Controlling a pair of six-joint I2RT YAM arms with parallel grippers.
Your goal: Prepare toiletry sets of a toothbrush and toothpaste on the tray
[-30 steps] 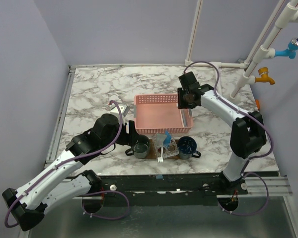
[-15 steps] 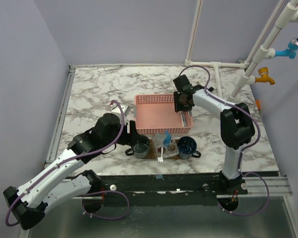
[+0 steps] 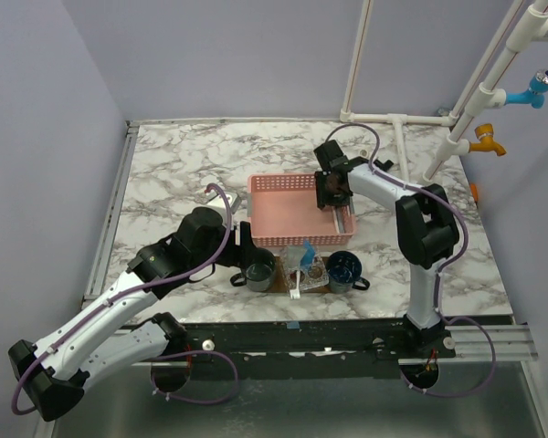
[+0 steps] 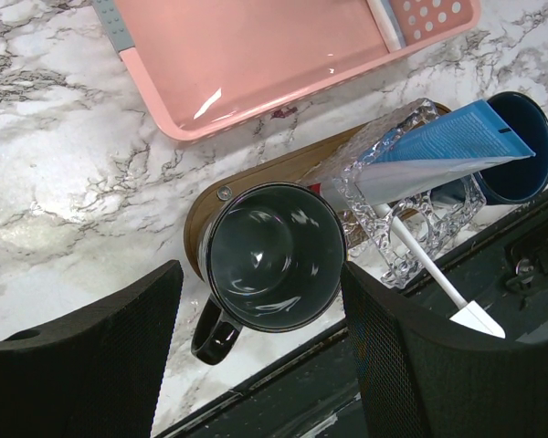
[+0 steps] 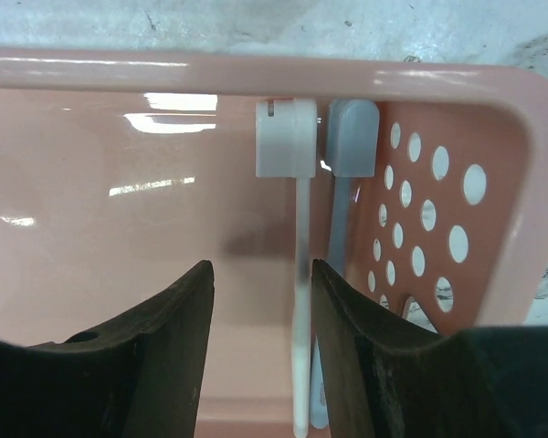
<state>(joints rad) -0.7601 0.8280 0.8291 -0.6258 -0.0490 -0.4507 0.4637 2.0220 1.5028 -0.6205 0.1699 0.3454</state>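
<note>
Now | toothbrush [image 5: 286, 137] | between fingers of right end effector [image 5: 262, 274] | in pink basket [image 5: 119, 66]

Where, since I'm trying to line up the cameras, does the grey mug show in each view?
Top view: the grey mug sits just on the near side of the pink basket, below its left corner.
Left wrist: the mug is in the middle, seen from above.
Right wrist: not in it.
Shared landmark: the pink basket, at the top in the left wrist view and filling the right wrist view.
</note>
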